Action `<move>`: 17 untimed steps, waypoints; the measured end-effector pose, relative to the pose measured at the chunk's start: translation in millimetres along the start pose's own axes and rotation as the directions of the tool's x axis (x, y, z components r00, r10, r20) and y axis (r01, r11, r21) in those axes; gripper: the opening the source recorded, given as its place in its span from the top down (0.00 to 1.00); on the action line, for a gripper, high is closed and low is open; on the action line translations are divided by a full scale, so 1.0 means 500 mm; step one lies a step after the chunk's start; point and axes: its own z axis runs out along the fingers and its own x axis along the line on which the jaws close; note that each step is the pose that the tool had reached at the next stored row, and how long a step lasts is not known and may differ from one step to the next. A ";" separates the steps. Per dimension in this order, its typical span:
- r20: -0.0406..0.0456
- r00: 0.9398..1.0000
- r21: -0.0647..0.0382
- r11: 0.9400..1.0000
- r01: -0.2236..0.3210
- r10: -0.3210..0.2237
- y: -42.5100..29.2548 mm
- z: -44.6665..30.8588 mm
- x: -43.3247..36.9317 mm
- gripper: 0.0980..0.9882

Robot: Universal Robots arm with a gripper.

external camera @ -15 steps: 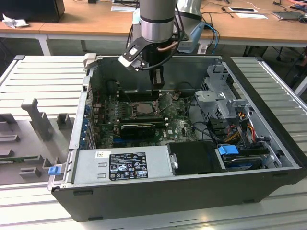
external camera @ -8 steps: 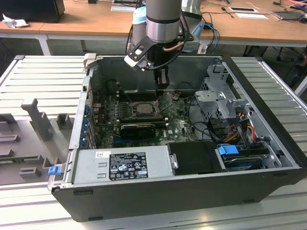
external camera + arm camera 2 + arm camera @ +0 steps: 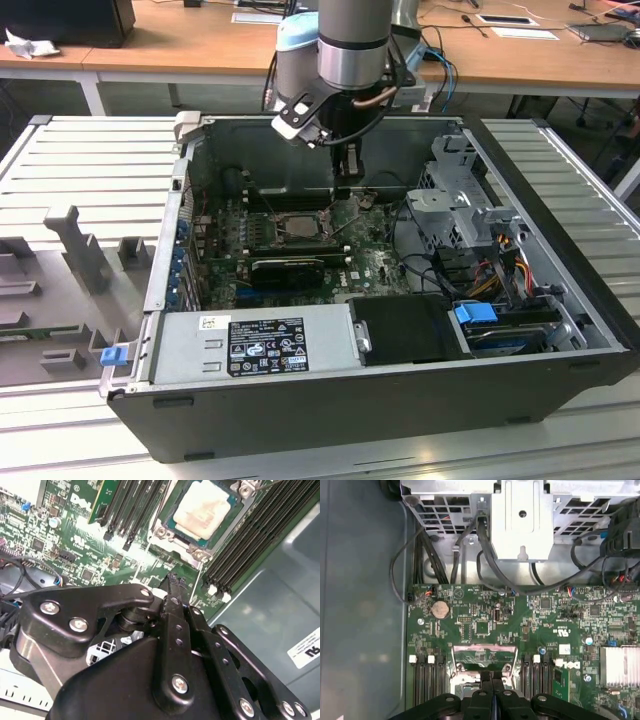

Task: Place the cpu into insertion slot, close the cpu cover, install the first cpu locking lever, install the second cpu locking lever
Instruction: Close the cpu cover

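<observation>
**Claw** (image 3: 349, 190): black, on the arm coming down from the top centre of the exterior view into the open computer case (image 3: 400, 405). It is clenched. In both wrist views (image 3: 173, 582) (image 3: 492, 678) the two fingers lie pressed together, with nothing seen between them.

**Chip** (image 3: 202, 509): pale square top, seated flat in the socket (image 3: 194, 553) at the upper centre of the second wrist view, just beyond the claw tip. In the exterior view the socket (image 3: 300, 225) is a dark square with a silver rim, centre left of the claw.

**Cover frame** (image 3: 485, 648): silver, with a square window, at the lower centre of the first wrist view, directly above the fingers. I cannot tell whether it is locked down.

**Wire lever** (image 3: 197, 580): thin and pale, running just beside the claw tip. I cannot tell whether they touch.

**Memory slots** (image 3: 250, 540): black ribbed rows at the right of the chip.

**Green board** (image 3: 485, 615): carries a coin battery (image 3: 440, 610) at left and a finned heatsink (image 3: 620, 666) at lower right.

**Drive cage** (image 3: 522, 520): grey metal with cables, across the top of the first wrist view.

**Power supply** (image 3: 250, 345): grey box at the lower centre of the exterior view.

**Worktop** (image 3: 90, 160): ribbed metal, under the case.
</observation>
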 end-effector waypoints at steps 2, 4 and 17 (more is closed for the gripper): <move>0.000 1.000 0.000 1.000 0.000 0.000 0.011 0.001 0.000 0.99; 0.000 1.000 0.000 1.000 0.000 0.000 0.014 0.001 0.000 0.99; 0.004 1.000 0.002 1.000 0.001 -0.001 0.082 0.021 -0.001 0.99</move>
